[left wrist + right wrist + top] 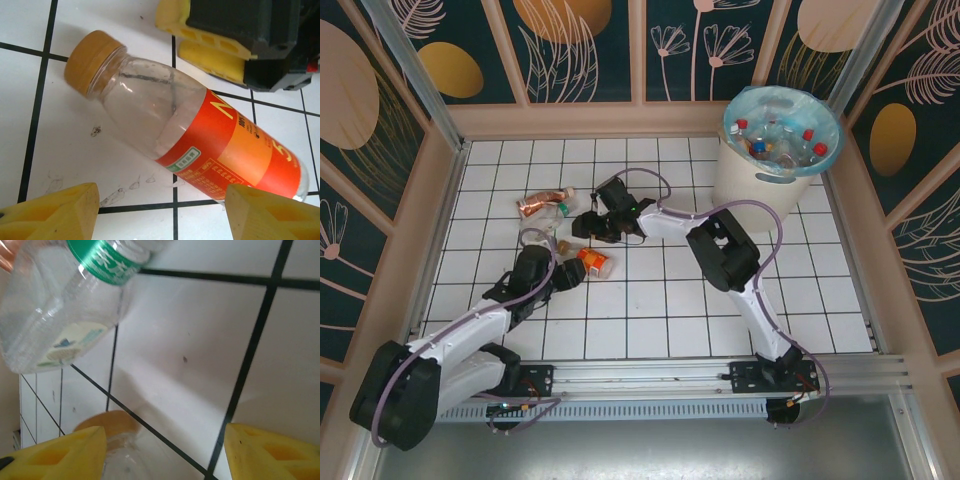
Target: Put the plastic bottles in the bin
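Clear bottle (185, 140) with red-orange label, ochre cap; white table (650, 320) gridded black; cream bin (750, 185), pale blue liner (738, 112).

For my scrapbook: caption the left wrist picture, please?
Left claw open by a clear, orange-capped, red-labelled plastic bottle lying down.

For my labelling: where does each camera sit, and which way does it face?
Top external: above, behind the bases, facing down on table, left arm, right arm, bin.
Left wrist: on the left arm, facing down past the left gripper onto the orange-label bottle.
Right wrist: on the right arm, slanting past the right gripper toward a clear bottle.
Shared: top and left wrist show that bottle.
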`<state>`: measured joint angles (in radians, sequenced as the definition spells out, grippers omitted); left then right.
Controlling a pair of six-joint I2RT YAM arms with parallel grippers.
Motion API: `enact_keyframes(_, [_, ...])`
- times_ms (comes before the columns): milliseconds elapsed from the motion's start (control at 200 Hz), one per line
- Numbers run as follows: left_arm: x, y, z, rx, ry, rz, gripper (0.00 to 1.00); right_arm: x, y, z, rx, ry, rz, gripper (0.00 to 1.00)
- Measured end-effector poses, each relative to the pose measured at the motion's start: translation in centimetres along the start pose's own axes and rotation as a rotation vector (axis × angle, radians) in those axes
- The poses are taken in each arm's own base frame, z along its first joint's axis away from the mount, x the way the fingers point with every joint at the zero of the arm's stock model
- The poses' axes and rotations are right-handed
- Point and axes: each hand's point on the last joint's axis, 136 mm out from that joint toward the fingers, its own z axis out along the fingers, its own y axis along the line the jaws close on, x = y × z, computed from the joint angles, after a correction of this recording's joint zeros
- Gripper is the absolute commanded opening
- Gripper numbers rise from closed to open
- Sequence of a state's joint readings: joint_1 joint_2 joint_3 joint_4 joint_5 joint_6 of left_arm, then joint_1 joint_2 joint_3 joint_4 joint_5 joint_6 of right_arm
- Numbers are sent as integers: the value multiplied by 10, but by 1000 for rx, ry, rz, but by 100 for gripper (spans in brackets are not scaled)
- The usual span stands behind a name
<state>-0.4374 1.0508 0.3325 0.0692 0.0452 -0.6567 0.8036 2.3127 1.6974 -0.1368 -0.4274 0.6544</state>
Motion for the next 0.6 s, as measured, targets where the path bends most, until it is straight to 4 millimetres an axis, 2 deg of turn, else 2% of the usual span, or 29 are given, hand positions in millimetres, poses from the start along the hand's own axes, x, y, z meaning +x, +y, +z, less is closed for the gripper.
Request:
enact_keyframes(335, [-5,-9,9,44,-14,16,67,6,1,-4,-84,11,-2,63])
enact_keyframes(601, [-19,-27,5,127,-71,38,71,28,-3,-16,-74,80,16,63])
